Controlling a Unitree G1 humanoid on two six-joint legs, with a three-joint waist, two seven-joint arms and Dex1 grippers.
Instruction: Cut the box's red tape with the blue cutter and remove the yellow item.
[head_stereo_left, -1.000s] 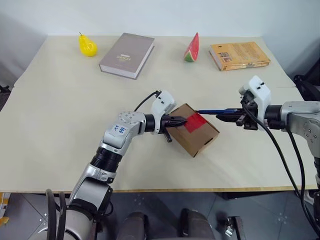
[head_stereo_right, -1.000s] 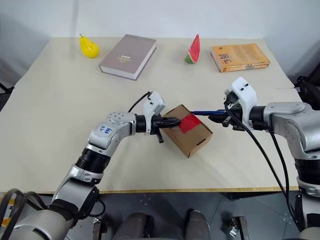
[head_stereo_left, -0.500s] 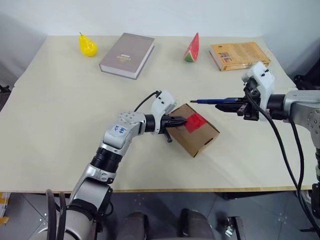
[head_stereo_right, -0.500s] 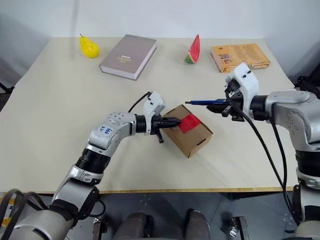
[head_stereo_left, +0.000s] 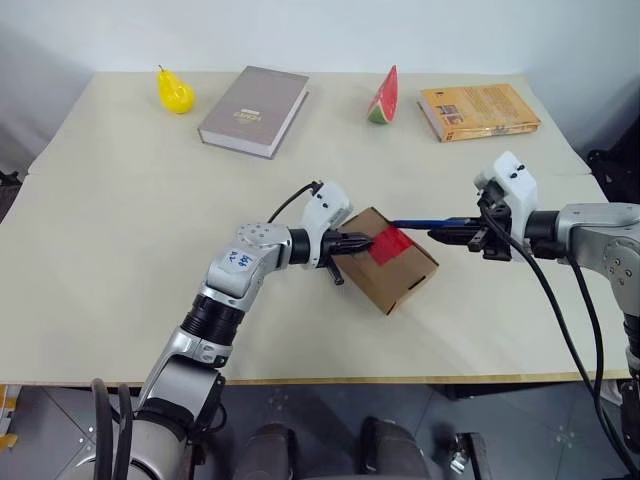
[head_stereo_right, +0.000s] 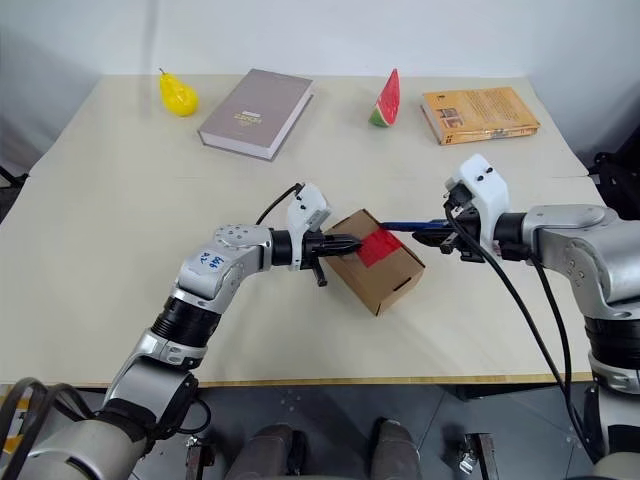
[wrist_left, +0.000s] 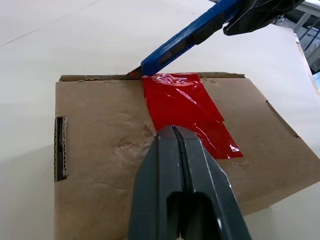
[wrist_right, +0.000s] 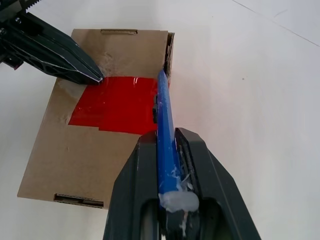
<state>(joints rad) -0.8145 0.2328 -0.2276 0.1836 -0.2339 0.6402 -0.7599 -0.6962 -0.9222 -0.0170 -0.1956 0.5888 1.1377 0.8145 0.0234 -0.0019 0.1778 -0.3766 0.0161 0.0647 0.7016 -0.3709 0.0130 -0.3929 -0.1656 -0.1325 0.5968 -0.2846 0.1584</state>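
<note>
I see the small brown cardboard box (head_stereo_left: 390, 260) lying near the front middle of the pale matte table (head_stereo_left: 120, 220), its corrugated edge exposed along one side and a slot cut near one end. A glossy, slightly wrinkled strip of red tape (wrist_left: 187, 111) runs across its top, and the cardboard beside the tape looks dented and scuffed. The flaps are down, so I cannot see what is inside.

My left gripper (head_stereo_left: 360, 241) is clenched, its two black fingers pressed together with nothing between them, the tip resting on the box top at the near end of the tape. My right gripper (head_stereo_right: 425, 233) grasps the slim blue cutter (wrist_right: 165, 125), a smooth plastic stick with a ribbed grip. The cutter reaches across to the box, and its small metal tip sits at the box's far edge, right where the tape ends.

Along the back of the table stand a glossy yellow pear (head_stereo_left: 174, 90), a thick grey hardcover book (head_stereo_left: 254, 110), a red wedge of watermelon (head_stereo_left: 384, 97) on its rind, and an orange book (head_stereo_left: 478, 110), all well apart from the box.
</note>
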